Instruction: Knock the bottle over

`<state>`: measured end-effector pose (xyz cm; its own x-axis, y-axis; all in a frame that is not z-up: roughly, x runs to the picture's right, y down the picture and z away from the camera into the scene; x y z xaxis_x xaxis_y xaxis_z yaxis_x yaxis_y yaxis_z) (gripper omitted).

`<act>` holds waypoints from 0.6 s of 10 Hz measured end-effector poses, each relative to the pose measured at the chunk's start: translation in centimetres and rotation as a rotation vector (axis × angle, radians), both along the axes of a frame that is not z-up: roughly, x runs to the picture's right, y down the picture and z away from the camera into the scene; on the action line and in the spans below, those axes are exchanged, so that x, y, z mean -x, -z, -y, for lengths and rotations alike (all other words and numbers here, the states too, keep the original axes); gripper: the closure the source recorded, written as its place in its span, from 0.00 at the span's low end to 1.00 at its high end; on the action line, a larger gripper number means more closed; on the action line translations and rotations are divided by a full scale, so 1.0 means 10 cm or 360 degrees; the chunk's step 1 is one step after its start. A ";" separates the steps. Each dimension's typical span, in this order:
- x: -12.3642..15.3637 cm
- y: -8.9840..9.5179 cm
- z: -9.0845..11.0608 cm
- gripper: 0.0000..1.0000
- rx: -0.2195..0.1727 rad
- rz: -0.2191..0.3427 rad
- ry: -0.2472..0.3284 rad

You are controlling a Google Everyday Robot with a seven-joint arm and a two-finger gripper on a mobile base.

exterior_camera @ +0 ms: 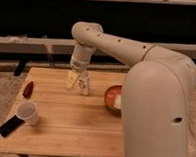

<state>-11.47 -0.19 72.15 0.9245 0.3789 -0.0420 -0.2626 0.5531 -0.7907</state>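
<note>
Just below the jaws, apart, stood one bottle (83,85); one bowl (107,96) held something white.

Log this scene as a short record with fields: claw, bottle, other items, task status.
claw: over the far middle of the table, just above the bottle
bottle: white, dark mark on its side, standing
yellow piece: pale, flat, right beside the bottle on its picture-left
bowl: orange, picture-right of the bottle, partly hidden by the arm
paper cup: white, near-left area
black object: near-left edge, next to the cup
red object: left edge
task status: bottle not yet knocked over
</note>
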 end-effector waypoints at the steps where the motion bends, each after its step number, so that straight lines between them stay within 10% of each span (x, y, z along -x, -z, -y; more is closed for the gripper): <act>1: 0.00 -0.02 0.00 0.20 -0.0002 0.0000 -0.0002; 6: -0.08 -0.19 0.04 0.20 -0.0014 -0.0050 0.0000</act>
